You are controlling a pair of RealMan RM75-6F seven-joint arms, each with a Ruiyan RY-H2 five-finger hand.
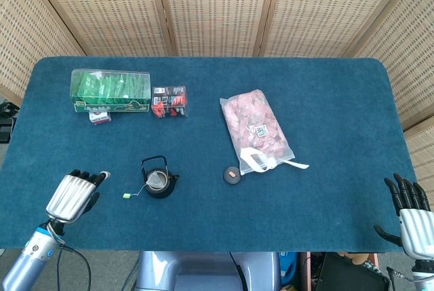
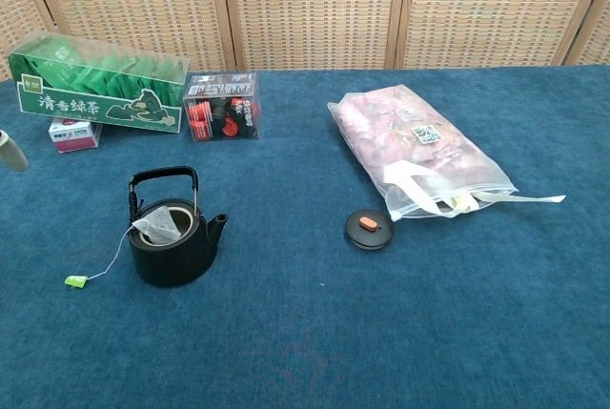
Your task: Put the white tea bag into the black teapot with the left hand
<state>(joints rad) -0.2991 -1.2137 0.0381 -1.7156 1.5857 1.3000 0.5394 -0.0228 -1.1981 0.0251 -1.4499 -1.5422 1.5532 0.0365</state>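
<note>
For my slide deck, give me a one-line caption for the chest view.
White tea bag sits in the open black teapot, its tag trailing onto the blue table.

- A black teapot (image 2: 173, 245) is seen upright on the blue table (image 2: 315, 333), its handle raised and its spout turned right.
- A white tea bag (image 2: 160, 226) is lodged in the pot's open mouth.
- Its string is draped over the rim to a green tag (image 2: 75, 281) lying on the cloth to the left.
- A round black lid (image 2: 369, 229) with an orange knob is placed just beside a clear bag of pink contents (image 2: 416, 150).
- A green tea box (image 2: 98, 94), a small white-and-pink box (image 2: 74, 134) and a clear red-and-black box (image 2: 222, 107) are lined up at the back.
- A pale sliver of the left hand (image 2: 10, 150) is cut off at the left edge.
</note>
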